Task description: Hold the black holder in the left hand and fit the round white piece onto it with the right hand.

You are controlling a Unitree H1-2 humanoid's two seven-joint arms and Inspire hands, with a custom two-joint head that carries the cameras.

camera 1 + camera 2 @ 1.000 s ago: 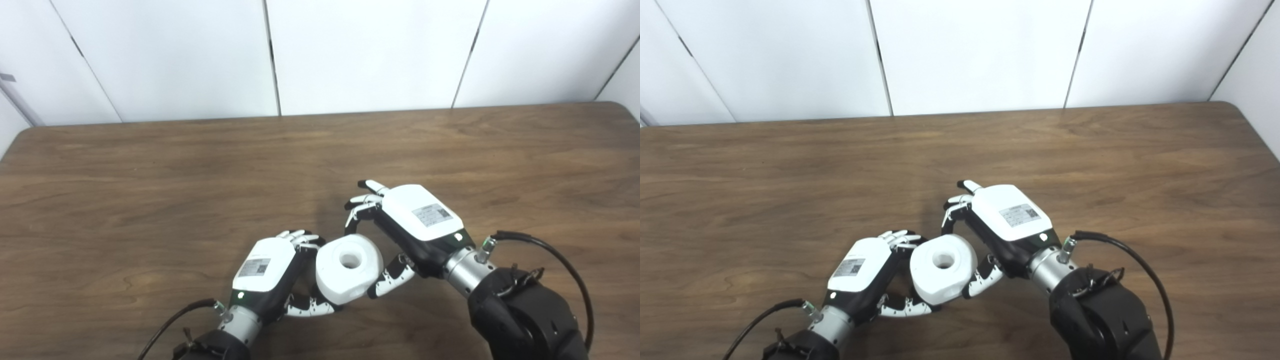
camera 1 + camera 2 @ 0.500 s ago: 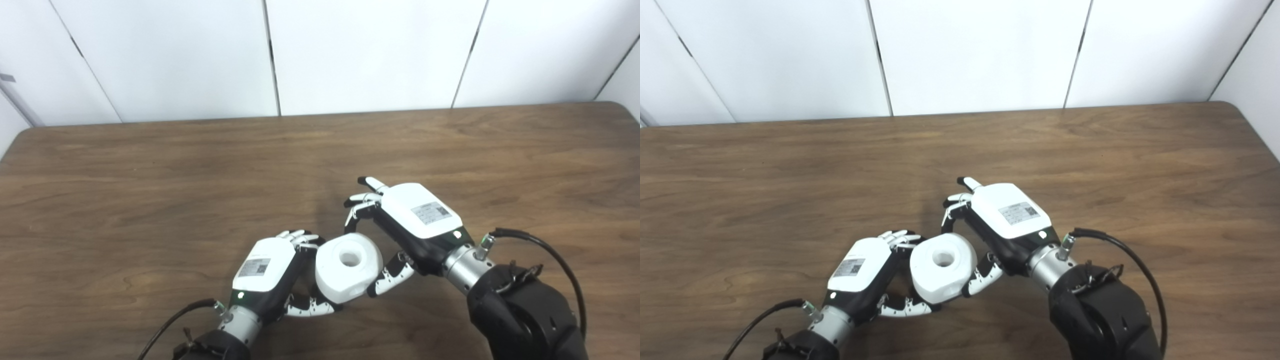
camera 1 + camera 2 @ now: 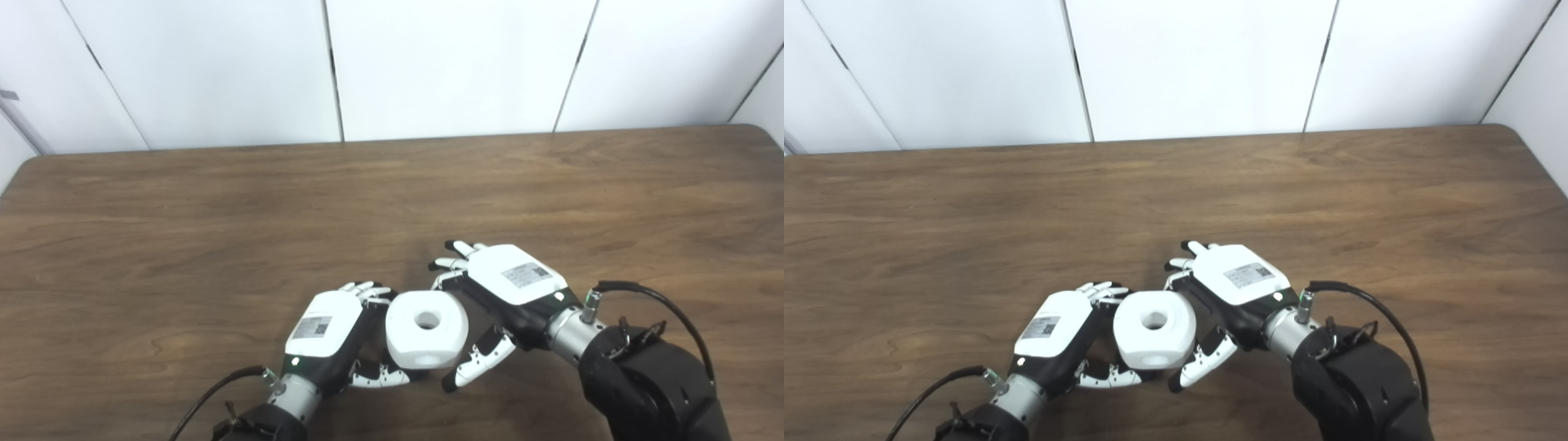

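The round white piece [image 3: 427, 331], with a hole in its middle, sits level against the fingers of my left hand [image 3: 327, 327] near the table's front edge. That hand is curled shut around what lies under the piece. Only a dark sliver of the black holder [image 3: 384, 295] shows by the fingertips; the rest is hidden. My right hand [image 3: 511, 288] is just right of the piece, open with fingers spread. Its thumb [image 3: 476, 365] points down and left, a little apart from the piece [image 3: 1153, 331].
Both hands are over a brown wooden table [image 3: 184, 233]. White wall panels [image 3: 441, 61] stand behind its far edge. A black cable [image 3: 667, 306] loops off the right wrist.
My right hand has let go of the white piece, opened, and moved a little toward the table's front edge. The piece has settled from tilted to level on the left hand, which has stayed put.
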